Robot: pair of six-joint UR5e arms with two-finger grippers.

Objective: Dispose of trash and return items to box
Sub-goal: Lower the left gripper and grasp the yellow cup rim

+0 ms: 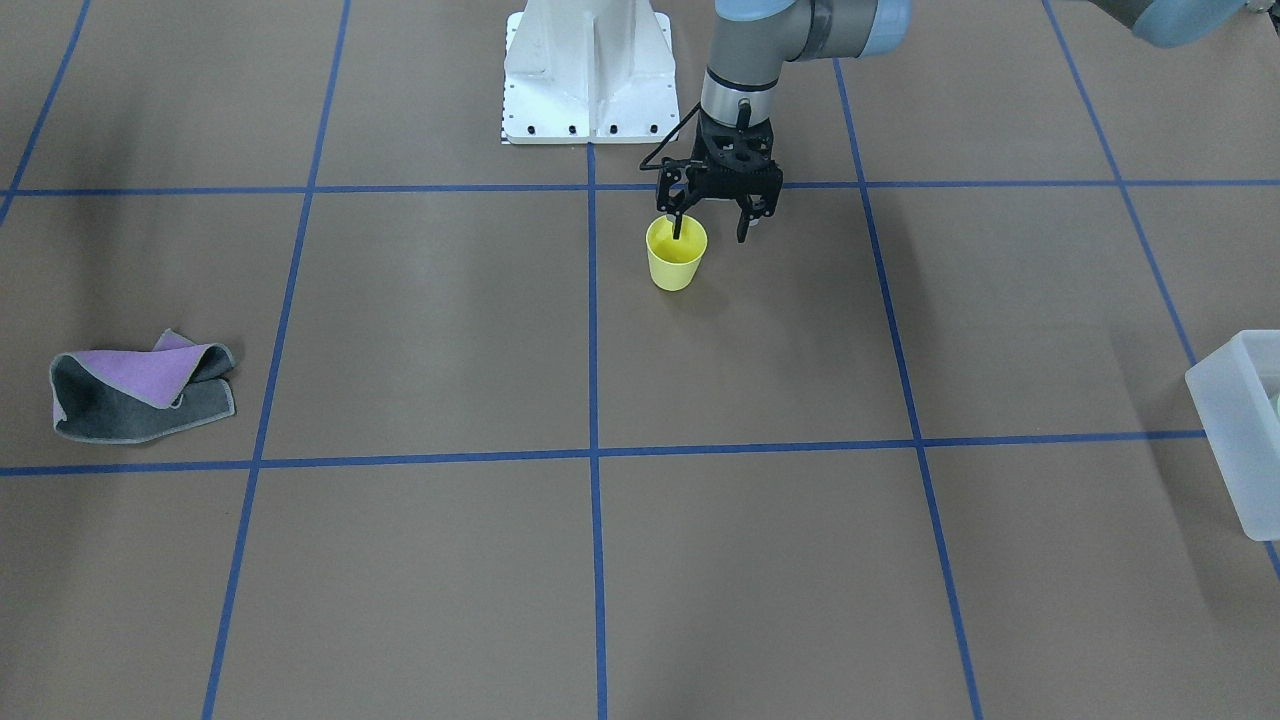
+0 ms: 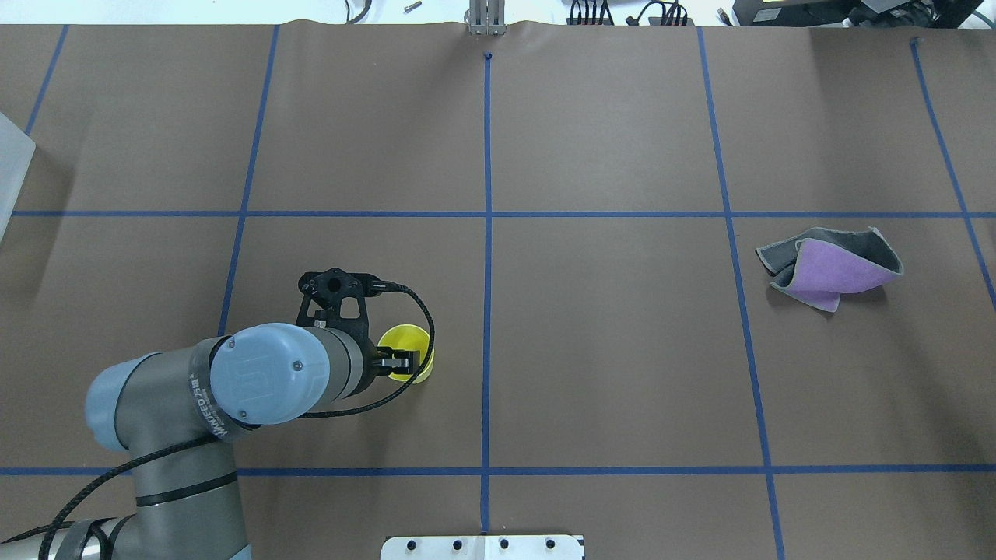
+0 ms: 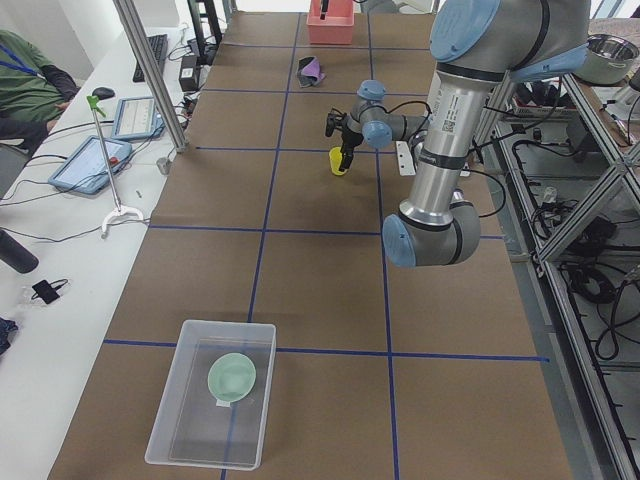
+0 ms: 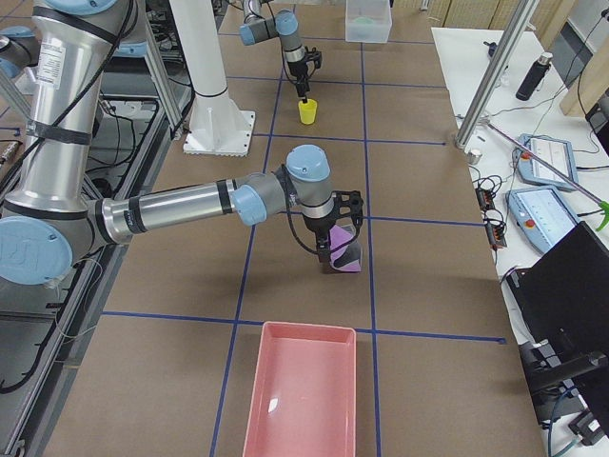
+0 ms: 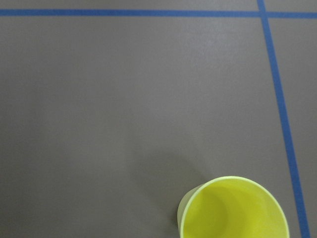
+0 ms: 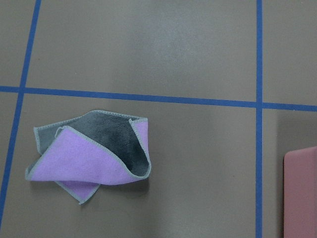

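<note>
A yellow cup (image 1: 676,255) stands upright near the robot base; it also shows in the overhead view (image 2: 406,348) and the left wrist view (image 5: 233,210). My left gripper (image 1: 712,228) is open over it, one finger inside the cup and the other outside its rim. A purple and grey cloth (image 1: 140,385) lies crumpled on the table and also shows in the right wrist view (image 6: 89,158). My right gripper (image 4: 335,243) hangs over the cloth; it is open. The box (image 3: 175,425) stands at the table's left end.
A green bowl (image 3: 232,378) lies inside the box. A pink tray (image 4: 303,400) sits at the table's right end, its edge in the right wrist view (image 6: 302,193). The white robot base (image 1: 590,70) stands behind the cup. Blue tape lines grid the brown table.
</note>
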